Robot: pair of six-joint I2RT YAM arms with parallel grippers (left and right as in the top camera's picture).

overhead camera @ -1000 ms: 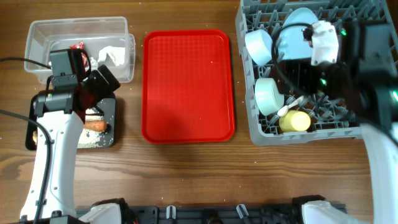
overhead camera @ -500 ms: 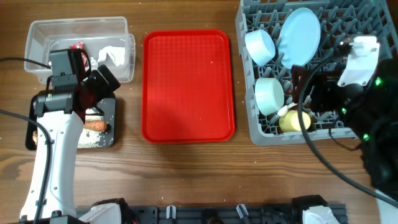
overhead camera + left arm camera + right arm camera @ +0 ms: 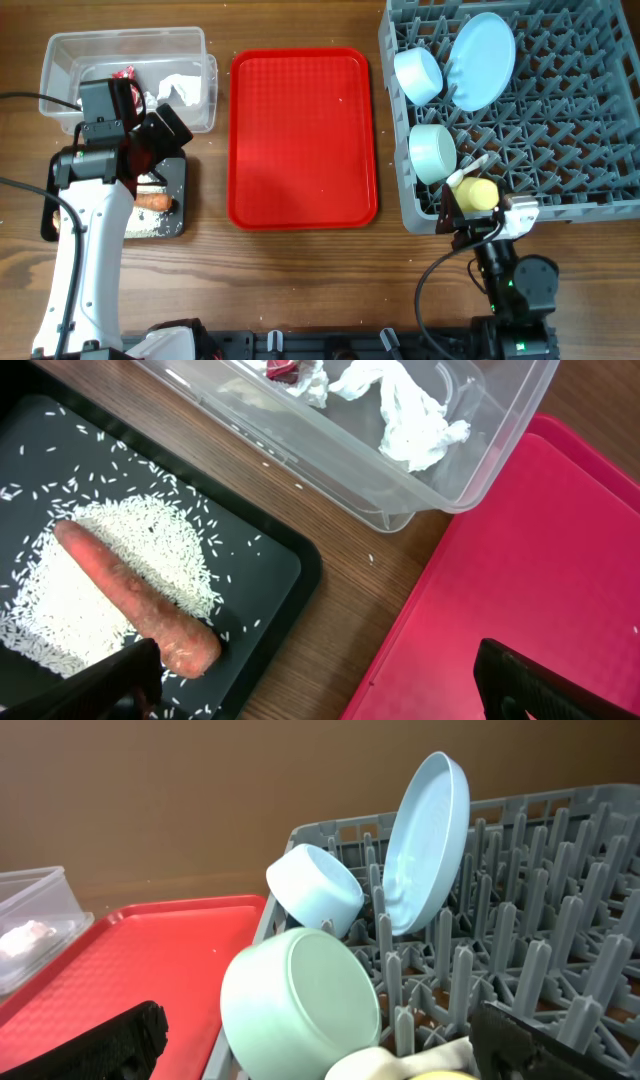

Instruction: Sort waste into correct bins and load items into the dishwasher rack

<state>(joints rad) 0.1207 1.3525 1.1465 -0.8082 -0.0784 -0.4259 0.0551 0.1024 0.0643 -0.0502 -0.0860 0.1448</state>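
Dishwasher rack (image 3: pixel 560 150), at the table's right: plate (image 3: pixel 481 60) on edge among the pegs, upper bowl (image 3: pixel 418 75) and lower bowl (image 3: pixel 432 152) tipped on their sides, yellow cup (image 3: pixel 476 194) and white spoon (image 3: pixel 468 170) at the near edge. Clear tub (image 3: pixel 60 55), far left: tissue (image 3: pixel 180 88) and red wrapper (image 3: pixel 125 73). Black tray (image 3: pixel 178 200), just in front: carrot (image 3: pixel 153 201) lying on rice (image 3: pixel 60 600), partly hidden overhead by the left arm. Red serving tray (image 3: pixel 303 138) lies between. Left gripper (image 3: pixel 320 680) and right gripper (image 3: pixel 320 1040) both stand spread wide, holding nothing.

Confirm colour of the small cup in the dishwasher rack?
Yellow. The small cup shows best in the overhead view, near the dishwasher rack edge.
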